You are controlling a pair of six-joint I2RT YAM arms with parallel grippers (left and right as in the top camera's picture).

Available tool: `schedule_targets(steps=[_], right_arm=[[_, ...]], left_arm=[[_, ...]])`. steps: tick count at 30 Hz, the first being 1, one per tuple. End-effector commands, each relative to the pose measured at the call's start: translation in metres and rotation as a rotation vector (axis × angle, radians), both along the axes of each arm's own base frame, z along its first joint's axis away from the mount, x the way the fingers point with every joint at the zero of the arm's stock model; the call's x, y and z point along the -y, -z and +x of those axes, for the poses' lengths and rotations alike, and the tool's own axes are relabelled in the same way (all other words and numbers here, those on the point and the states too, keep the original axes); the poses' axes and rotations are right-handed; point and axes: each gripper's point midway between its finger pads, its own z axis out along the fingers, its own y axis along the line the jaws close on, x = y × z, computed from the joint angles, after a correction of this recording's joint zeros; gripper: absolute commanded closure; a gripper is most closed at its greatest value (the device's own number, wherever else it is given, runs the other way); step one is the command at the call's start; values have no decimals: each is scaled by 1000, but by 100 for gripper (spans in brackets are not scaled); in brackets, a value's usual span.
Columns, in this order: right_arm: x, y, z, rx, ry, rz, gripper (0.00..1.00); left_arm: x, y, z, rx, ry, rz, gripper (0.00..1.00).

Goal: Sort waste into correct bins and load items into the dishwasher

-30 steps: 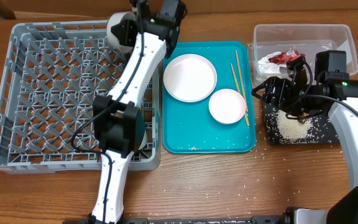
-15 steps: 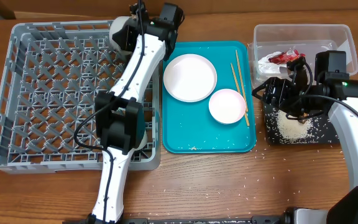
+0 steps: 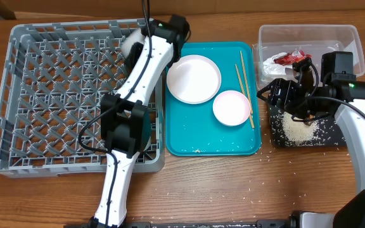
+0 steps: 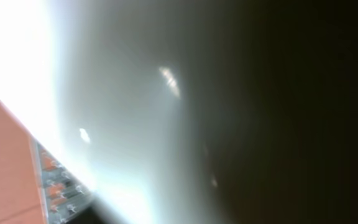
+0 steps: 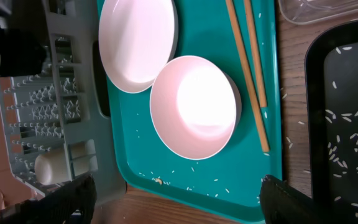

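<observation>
My left gripper (image 3: 161,31) is over the far right corner of the grey dish rack (image 3: 18,95), letting go of a white bowl (image 3: 130,43) that the arm mostly hides. That bowl fills the left wrist view (image 4: 135,112) as a white blur, with a bit of rack (image 4: 58,193) below it. A white plate (image 3: 194,78), a second white bowl (image 3: 231,107) and chopsticks (image 3: 244,88) lie on the teal tray (image 3: 182,139). My right gripper (image 3: 277,95) is open and empty over the left end of the black tray (image 3: 331,142); in its wrist view (image 5: 178,190) it is above the teal tray's near edge.
The clear tub (image 3: 309,33) at the far right holds the red-and-white wrapper (image 3: 288,58) and white paper (image 3: 271,63). Rice (image 3: 296,128) is heaped in the black tray and scattered on the table. A small white cup (image 5: 48,168) stands in the rack. A brown crumb (image 5: 158,181) lies on the teal tray.
My left gripper has moved a little right and toward me with the white bowl, which is now mostly hidden under the arm. The right arm has not moved.
</observation>
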Motion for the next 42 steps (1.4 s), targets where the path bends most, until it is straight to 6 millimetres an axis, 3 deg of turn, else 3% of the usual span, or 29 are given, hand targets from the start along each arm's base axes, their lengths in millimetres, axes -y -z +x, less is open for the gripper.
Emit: schedule_targets(steps=[1, 6, 12, 15, 17, 20, 23, 26, 30, 33, 36, 42], right_arm=[[-1, 0, 2, 9, -10, -5, 14], [-1, 0, 2, 9, -10, -5, 14], [-1, 0, 1, 7, -10, -5, 14], [-1, 0, 1, 7, -10, -4, 16], [-2, -2, 3, -1, 12, 13, 22], [2, -18, 12, 40, 72, 29, 23], [17, -55, 18, 141, 123, 11, 18], [47, -92, 14, 218, 217, -75, 13], [91, -125, -7, 249, 417, -188, 5], [108, -139, -26, 273, 502, -230, 2], [113, -146, -39, 284, 532, -248, 0], [109, -135, -54, 216, 522, -251, 0]], left_arm=[[21, 22, -17, -104, -2, -156, 44], [31, 17, -26, -150, -7, -234, 32], [56, -22, -19, -110, 59, -392, 29], [100, -44, -26, -131, 153, -633, 28], [137, -58, -36, -160, 221, -823, 30], [185, -70, -52, -196, 224, -1040, 35], [209, -63, -66, -218, 176, -1032, 36], [229, -49, -83, -246, 167, -974, 35], [232, -28, -93, -193, 58, -827, 33], [235, -16, -102, -161, -32, -767, 36], [244, 0, -106, -149, -60, -745, 40], [247, 46, -114, -184, -102, -711, 44]])
